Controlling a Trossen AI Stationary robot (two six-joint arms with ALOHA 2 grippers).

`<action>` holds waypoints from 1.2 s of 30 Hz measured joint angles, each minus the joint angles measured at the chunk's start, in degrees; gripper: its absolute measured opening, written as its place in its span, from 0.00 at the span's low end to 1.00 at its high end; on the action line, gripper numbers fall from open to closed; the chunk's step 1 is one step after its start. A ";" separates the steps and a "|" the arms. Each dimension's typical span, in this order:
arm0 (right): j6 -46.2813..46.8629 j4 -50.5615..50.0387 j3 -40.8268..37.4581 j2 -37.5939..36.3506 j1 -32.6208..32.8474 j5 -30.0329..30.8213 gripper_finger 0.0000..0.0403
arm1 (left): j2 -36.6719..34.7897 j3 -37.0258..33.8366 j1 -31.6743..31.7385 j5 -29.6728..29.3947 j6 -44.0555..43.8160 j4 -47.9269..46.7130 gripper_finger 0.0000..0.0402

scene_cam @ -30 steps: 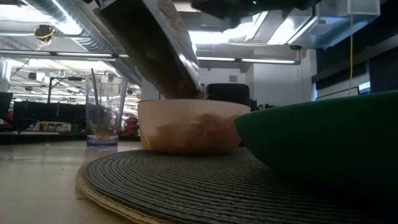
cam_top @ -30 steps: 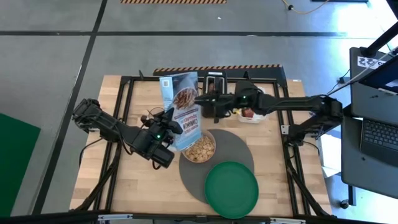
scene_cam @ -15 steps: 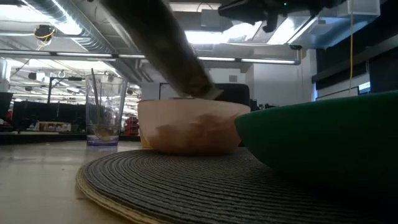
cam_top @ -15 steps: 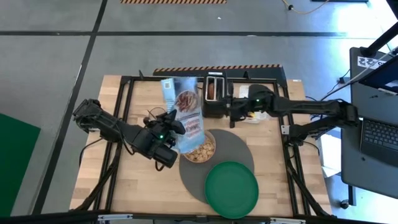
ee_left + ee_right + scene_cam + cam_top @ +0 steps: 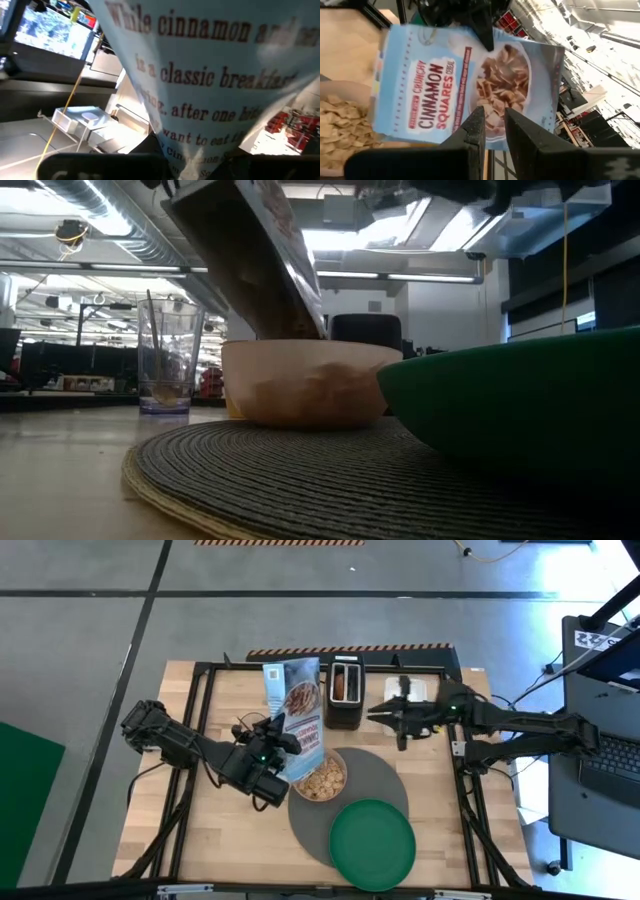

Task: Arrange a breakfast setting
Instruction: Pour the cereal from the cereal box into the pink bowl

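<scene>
The left gripper, clamped on the cereal box, holds it tipped over the bowl; the right gripper, empty and nearly closed, has pulled away. Pouring doesn't look finished.

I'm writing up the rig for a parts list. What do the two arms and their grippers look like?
Both arms are dark, nearly black, built of chunky jointed segments with thin black cables running along them. A small green light glows near the left gripper and another on the right arm, behind the right gripper. The right gripper's two fingers are flat, black and tapered.
</scene>
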 joint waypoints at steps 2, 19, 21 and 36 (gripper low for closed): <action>1.32 -0.48 -1.92 -3.27 0.00 0.02 0.15 | 0.00 0.00 0.04 -0.03 -0.43 -0.14 0.06; 10.54 12.25 -18.63 -15.94 -0.04 -0.58 0.15 | -4.82 0.00 0.26 3.75 -7.04 -1.46 0.06; 10.54 13.47 -18.70 -16.07 -0.04 -0.64 0.15 | -5.62 0.00 0.27 6.03 -9.21 -1.56 0.06; 10.54 12.57 -18.83 -16.38 -0.04 -2.01 0.15 | -7.94 -0.09 5.38 11.05 -21.67 -6.71 0.06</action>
